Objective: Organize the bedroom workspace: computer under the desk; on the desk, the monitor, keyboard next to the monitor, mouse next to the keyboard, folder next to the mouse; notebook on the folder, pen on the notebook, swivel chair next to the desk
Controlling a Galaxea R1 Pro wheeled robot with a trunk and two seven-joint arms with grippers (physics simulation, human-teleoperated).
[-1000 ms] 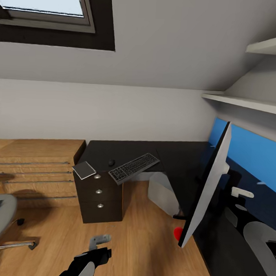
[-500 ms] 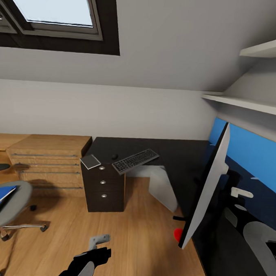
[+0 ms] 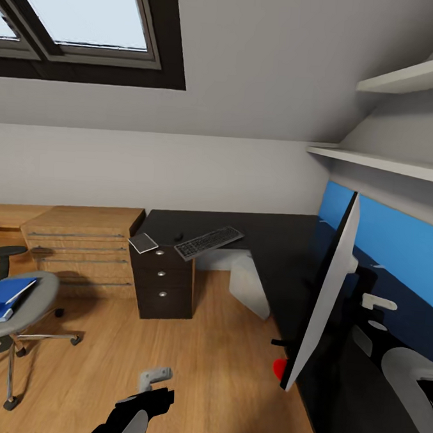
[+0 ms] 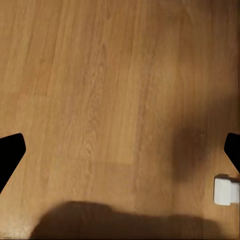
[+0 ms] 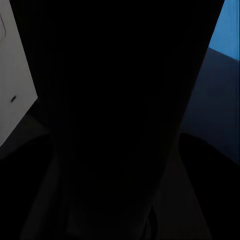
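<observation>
My left gripper (image 3: 155, 378) hangs low over the wooden floor (image 4: 100, 75), jaws spread wide and empty. Of my right jaws I cannot tell how wide they stand; that wrist view is nearly black. Close on my right, the monitor (image 3: 324, 293) is held edge-on in my right gripper. The folder (image 3: 3, 298), blue, lies on the swivel chair (image 3: 25, 304) to my left, its long axis slanting away from me, so my left arm is the nearer. Farther off, the keyboard (image 3: 208, 242) overhangs the counter's edge, with the mouse (image 3: 179, 236) and notebook (image 3: 143, 243) beside it.
</observation>
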